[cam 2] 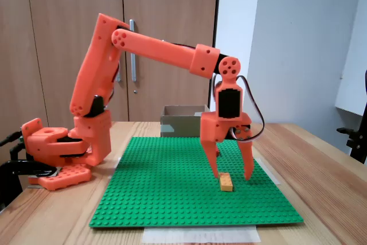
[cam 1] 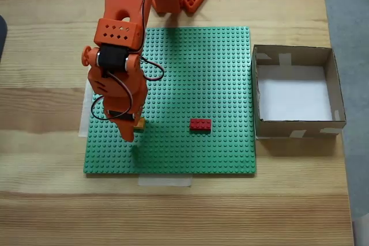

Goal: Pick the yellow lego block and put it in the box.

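Observation:
The yellow lego block [cam 2: 226, 182] lies on the green baseplate [cam 2: 172, 187], and in a fixed view from above only its edge [cam 1: 139, 123] peeks out from under the arm. My orange gripper [cam 2: 233, 175] hangs point-down over it, open, with one finger on each side of the block and the tips near the plate. Seen from above, the gripper [cam 1: 131, 129] is at the plate's left front area. The box [cam 1: 297, 93], brown cardboard with a white floor, stands off the plate's right edge; from the side, the box [cam 2: 182, 120] is behind the plate.
A red brick [cam 1: 200, 124] sits on the baseplate to the right of the gripper, between it and the box. The arm's base [cam 2: 57, 153] stands at the plate's far end. The wooden table [cam 1: 46, 188] surrounds the plate.

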`<state>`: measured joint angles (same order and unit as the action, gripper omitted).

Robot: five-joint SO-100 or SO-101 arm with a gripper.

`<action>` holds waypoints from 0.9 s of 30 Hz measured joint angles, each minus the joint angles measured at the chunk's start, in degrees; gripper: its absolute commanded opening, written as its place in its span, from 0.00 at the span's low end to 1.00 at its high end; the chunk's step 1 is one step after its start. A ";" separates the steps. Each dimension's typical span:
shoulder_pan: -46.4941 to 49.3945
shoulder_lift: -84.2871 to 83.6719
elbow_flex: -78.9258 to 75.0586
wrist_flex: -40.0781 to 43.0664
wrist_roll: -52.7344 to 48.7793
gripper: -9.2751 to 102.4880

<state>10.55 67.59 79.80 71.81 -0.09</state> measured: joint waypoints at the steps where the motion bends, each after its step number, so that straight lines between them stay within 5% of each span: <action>1: 0.09 -0.09 0.00 -0.26 0.00 0.31; 27: -0.53 -1.05 0.26 -1.32 0.35 0.31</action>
<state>10.02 66.53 80.07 70.49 0.26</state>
